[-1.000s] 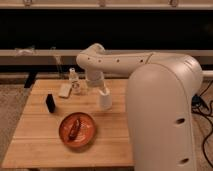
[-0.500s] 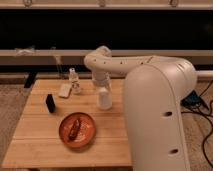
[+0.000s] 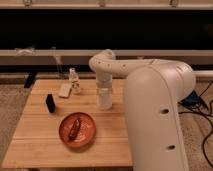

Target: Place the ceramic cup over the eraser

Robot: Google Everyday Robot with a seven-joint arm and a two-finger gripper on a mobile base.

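Centre frame: the tool (image 3: pixel 104 85) is poised at the ceramic cup (image 3: pixel 104 99), its state indiscernible; a square hold is advised before the eraser (image 3: pixel 50 103), left, is covered.

White, smooth-shelled robot arm (image 3: pixel 160 95) fills the right of the view and reaches leftward. Curved white wrist joint (image 3: pixel 102 62) bends straight down. Two-finger gripper (image 3: pixel 104 90) hangs vertically beneath it, mid-scene.
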